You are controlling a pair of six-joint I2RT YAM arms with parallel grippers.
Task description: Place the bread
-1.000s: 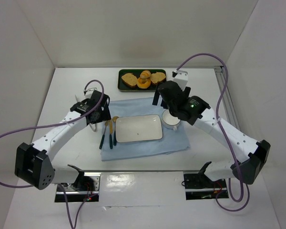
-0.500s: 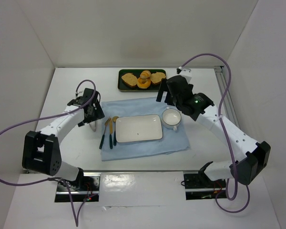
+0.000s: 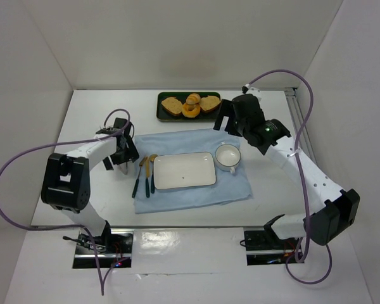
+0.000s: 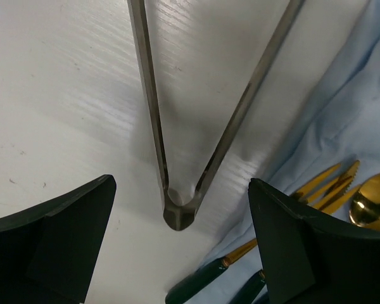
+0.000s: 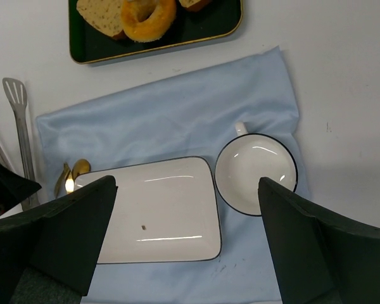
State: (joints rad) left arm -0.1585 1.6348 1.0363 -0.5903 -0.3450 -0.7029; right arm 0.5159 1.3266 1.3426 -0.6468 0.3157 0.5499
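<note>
Golden-brown, your bread (image 3: 194, 98) lies on the dark tray (image 3: 162, 116) at the desk's (image 3: 101, 107) far edge, touching the doughnut (image 3: 190, 111). Your left hand (image 4: 180, 190) is released, straddling the steel tongs' (image 4: 153, 126) hinge. Your right hand (image 5: 187, 183) hangs near the tray, spread wide, grasping nothing.
</note>
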